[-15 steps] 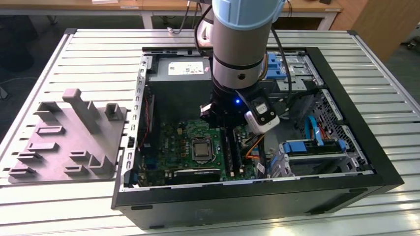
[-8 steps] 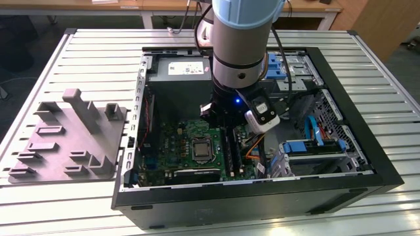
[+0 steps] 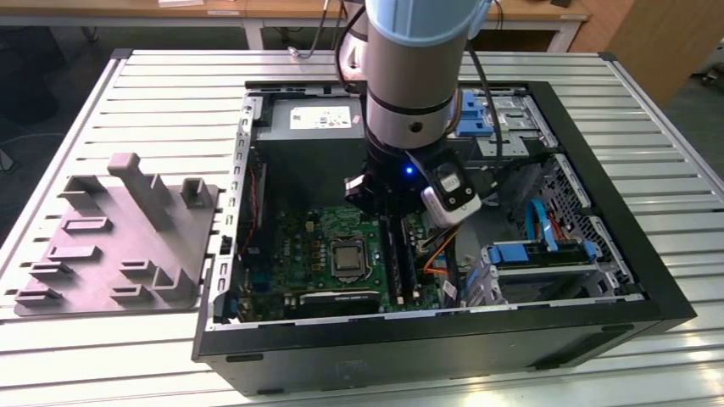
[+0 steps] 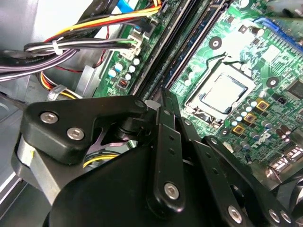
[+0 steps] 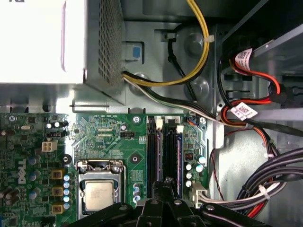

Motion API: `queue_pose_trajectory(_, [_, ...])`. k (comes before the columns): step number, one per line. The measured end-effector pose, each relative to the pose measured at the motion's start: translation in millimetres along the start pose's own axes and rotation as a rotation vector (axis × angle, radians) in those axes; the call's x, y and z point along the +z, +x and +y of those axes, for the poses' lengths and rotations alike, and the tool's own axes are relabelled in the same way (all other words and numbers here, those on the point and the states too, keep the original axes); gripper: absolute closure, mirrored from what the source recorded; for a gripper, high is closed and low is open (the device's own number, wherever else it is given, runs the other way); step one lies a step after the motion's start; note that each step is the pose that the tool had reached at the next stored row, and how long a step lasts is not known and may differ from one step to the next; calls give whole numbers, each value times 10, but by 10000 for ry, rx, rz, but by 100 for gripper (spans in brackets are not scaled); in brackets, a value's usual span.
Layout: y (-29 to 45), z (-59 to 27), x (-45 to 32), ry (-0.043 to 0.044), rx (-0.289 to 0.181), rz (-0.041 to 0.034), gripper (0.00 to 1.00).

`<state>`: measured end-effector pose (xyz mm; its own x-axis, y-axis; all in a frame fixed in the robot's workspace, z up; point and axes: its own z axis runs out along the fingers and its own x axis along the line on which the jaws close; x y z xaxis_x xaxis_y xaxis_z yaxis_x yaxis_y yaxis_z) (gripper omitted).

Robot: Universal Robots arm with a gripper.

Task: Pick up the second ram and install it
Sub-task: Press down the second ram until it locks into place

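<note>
The gripper (image 3: 391, 212) is lowered into the open computer case (image 3: 633, 280), over the motherboard's memory slots (image 5: 163, 156). The fingers (image 4: 165, 118) appear clenched together. The second ram (image 5: 179, 158) is possibly seated in a slot, just beside the fingertips.

Motherboard (image 3: 305, 246): green, gold-yellow squares, silver CPU (image 5: 99, 195) centre. RAM slots (image 5: 163, 156): black, one blue-edged. Gripper (image 4: 163, 111): matte black, silver screws. Arm (image 3: 413, 76): grey, light-blue cap, blue light at wrist. Case (image 3: 453, 356): black outside, grey metal inside. Cables (image 5: 199, 52): yellow, black, red, orange, white. Drive brackets (image 3: 537, 253): blue. Holder (image 3: 114, 246): grey-mauve. Table (image 3: 169, 93): silver, ribbed stripes.
</note>
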<state>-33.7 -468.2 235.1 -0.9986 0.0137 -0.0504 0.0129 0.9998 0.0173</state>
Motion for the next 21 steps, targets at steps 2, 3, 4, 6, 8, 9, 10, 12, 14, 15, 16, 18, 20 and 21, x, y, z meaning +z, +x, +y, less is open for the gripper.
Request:
queue_pose_trajectory(2, [0,24,1,-2,0,0,90])
queue_pose_trajectory(3, [1,38,2,-3,0,0,90])
queue_pose_trajectory(4, [1,53,3,-6,1,1,90])
queue_pose_trajectory(6, [2,83,6,-9,1,0,90])
queue_pose_trajectory(8, [2,110,9,-12,1,0,90])
queue_pose_trajectory(9, [2,122,11,-12,1,0,90])
queue_pose_trajectory(10, [2,132,13,-13,1,0,90])
queue_pose_trajectory(12, [2,137,15,-14,0,0,90])
queue_pose_trajectory(14, [2,140,16,-13,0,0,90])
queue_pose_trajectory(15, [3,144,15,-11,1,0,90])
queue_pose_trajectory(16, [4,152,16,-12,3,0,90])
queue_pose_trajectory(18, [3,172,19,-13,1,0,90])
queue_pose_trajectory(20, [4,196,21,-14,2,0,90])
queue_pose_trajectory(21, [4,207,23,-14,1,0,90])
